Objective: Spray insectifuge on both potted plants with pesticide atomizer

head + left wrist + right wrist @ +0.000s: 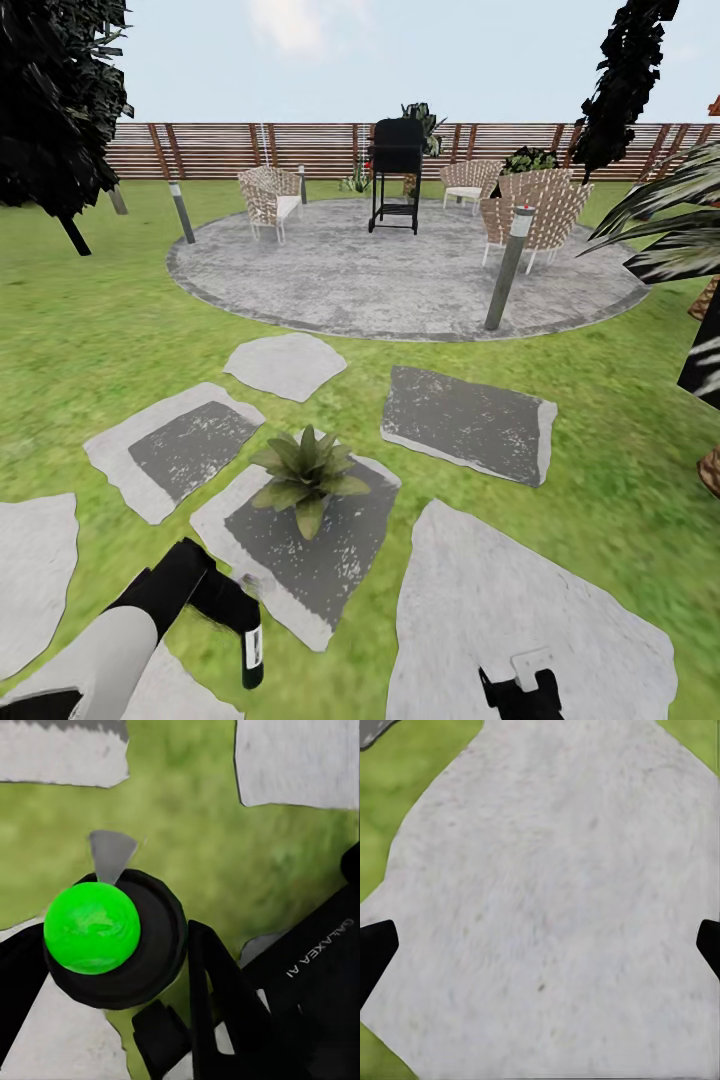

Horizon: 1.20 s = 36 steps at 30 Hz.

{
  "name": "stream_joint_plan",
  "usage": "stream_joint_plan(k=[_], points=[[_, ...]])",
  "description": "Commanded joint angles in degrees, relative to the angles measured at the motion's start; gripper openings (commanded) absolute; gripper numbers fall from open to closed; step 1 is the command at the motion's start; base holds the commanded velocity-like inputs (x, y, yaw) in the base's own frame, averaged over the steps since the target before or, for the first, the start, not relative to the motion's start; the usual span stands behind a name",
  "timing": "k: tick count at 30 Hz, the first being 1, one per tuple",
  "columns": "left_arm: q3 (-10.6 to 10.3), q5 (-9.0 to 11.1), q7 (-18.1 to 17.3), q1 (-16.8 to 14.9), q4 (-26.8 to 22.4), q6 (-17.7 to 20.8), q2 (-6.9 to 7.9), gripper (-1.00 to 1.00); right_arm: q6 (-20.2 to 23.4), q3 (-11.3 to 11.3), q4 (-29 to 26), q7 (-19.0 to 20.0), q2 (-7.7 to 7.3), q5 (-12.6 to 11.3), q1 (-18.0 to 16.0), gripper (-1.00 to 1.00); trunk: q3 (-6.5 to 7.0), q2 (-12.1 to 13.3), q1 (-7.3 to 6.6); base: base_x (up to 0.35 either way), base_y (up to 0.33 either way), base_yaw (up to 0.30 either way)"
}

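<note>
We look out over the garden lawn (80,330) toward a brown slatted fence (300,150). 1 potted plant (306,472), a low rosette of pointed green leaves, sits on a grey stepping stone (310,560) just ahead of us, near the middle of the head view; its pot is hidden under the leaves. More stepping stones lie around it, and beyond them spreads the round paved patio (400,280), carrying a black grill (396,172), 3 woven chairs (268,198) and some short post lamps (508,265).

Our left arm reaches in from the lower left of the head view, and the left tool (250,650) points down beside the plant's stone. In the left wrist view a dark round object with a bright green dome (92,928) and a small grey wedge at its edge sits between the black fingers (225,1012); we take it for the pesticide atomizer (120,937), and the tool appears clamped on it, though the contact itself is hard to make out.

The right tool (520,690) shows at the bottom edge of the head view, over a large pale stone (547,907). In the right wrist view its 2 black fingertips (375,949) stand wide apart at opposite edges, with nothing between them but that stone.
</note>
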Motion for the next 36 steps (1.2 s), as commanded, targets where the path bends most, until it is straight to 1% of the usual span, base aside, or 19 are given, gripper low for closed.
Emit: stream_joint_plan(k=[1, 4, 5, 6, 8, 9, 12, 15, 16, 19, 21, 23, 24, 33, 34, 35, 36], points=[[-0.49, -0.77, -1.70, -0.60, -0.34, 0.47, -0.34, -1.00, -0.21, -1.06, 0.03, 0.38, -0.01, 0.16, 0.03, 1.00, -0.05, -0.02, -0.01, 0.000, 0.000, 0.000], [-3.36, -1.01, -4.44, -2.67, -0.71, 1.75, -0.69, -1.00, -0.14, -3.94, -0.02, 0.39, -0.02, 0.20, 0.08, 1.00, -0.05, -0.02, -0.01, 0.000, 0.000, 0.000], [-3.74, -1.03, -4.69, -2.98, -0.74, 2.16, -0.74, -1.00, -0.14, -4.49, -0.03, 0.39, -0.02, 0.19, 0.10, 1.00, -0.05, -0.02, -0.01, 0.000, 0.000, 0.000], [-4.65, -1.01, -5.17, -3.70, -0.79, 3.56, -0.83, -1.00, -0.13, -6.00, -0.04, 0.37, -0.02, 0.22, 0.11, 1.00, -0.05, -0.02, -0.01, 0.000, 0.000, 0.000], [-5.42, -0.99, -5.53, -4.74, -0.83, 5.23, -0.89, -1.00, -0.12, -7.51, -0.07, 0.39, 0.02, 0.24, 0.13, 1.00, -0.05, -0.02, -0.01, 0.000, 0.000, 0.000], [-5.55, -1.00, -5.62, -5.21, -0.84, 5.54, -0.88, -1.00, -0.12, -7.78, -0.06, 0.39, 0.06, 0.26, 0.11, 1.00, -0.05, -0.02, -0.01, 0.000, 0.000, 0.000], [-5.73, -1.03, -6.08, -6.40, -0.84, 5.95, -0.62, -1.00, -0.10, -8.14, 0.01, 0.40, 0.19, 0.31, 0.13, 1.00, -0.05, -0.02, -0.01, 0.000, 0.000, 0.000], [-5.90, -1.07, -6.48, -6.91, -0.86, 6.08, -0.41, -1.00, 0.01, -8.23, 0.07, 0.47, 0.23, 0.40, 0.12, 1.00, -0.05, -0.02, -0.01, 0.000, 0.000, 0.000], [-6.25, -1.05, -6.51, -6.95, -0.86, 6.08, -0.41, -1.00, 0.03, -8.23, 0.09, 0.48, 0.23, 0.41, 0.12, 1.00, -0.05, -0.02, -0.01, 0.000, 0.000, 0.000], [-9.28, -1.07, -6.65, -7.08, -0.89, 6.16, -0.54, -1.00, 0.05, -8.23, 0.16, 0.48, 0.24, 0.42, 0.12, 1.00, -0.05, -0.02, -0.01, 0.033, 0.000, 0.000], [-11.12, -1.09, -7.39, -7.11, -0.92, 6.37, -0.61, -1.00, 0.05, -8.21, 0.15, 0.48, 0.24, 0.42, 0.12, 1.00, -0.05, -0.02, -0.01, 0.177, 0.000, 0.000], [-12.37, -1.09, -8.89, -7.12, -0.93, 7.05, -0.64, -1.00, 0.05, -8.20, 0.15, 0.48, 0.24, 0.42, 0.11, 1.00, -0.05, -0.02, -0.01, 0.276, 0.000, 0.000], [-12.68, -1.09, -9.51, -7.12, -0.93, 7.27, -0.61, -1.00, 0.05, -8.21, 0.18, 0.48, 0.24, 0.42, 0.12, 1.00, -0.05, -0.02, -0.01, 0.316, 0.000, 0.000], [-13.17, -1.23, -10.16, -7.06, -0.90, 7.50, -0.47, -1.00, 0.06, -8.18, 0.16, 0.57, 0.32, 0.57, 0.12, 1.00, -0.05, -0.02, -0.01, 0.331, 0.000, 0.000], [-13.15, -2.04, -10.16, -7.10, -0.91, 7.53, -0.51, -1.00, 0.06, -8.18, 0.13, 0.57, 0.33, 0.59, 0.10, 1.00, -0.05, -0.02, -0.01, 0.305, 0.000, 0.000], [-13.14, -2.45, -10.16, -7.10, -0.91, 7.54, -0.54, -1.00, 0.06, -8.18, 0.13, 0.57, 0.33, 0.59, 0.11, 1.00, -0.05, -0.02, -0.01, 0.293, 0.000, 0.000], [-13.09, -3.43, -10.18, -7.11, -0.92, 7.58, -0.63, -1.00, 0.06, -8.18, 0.13, 0.57, 0.33, 0.59, 0.12, 1.00, -0.05, -0.02, -0.01, 0.199, 0.000, 0.000]])
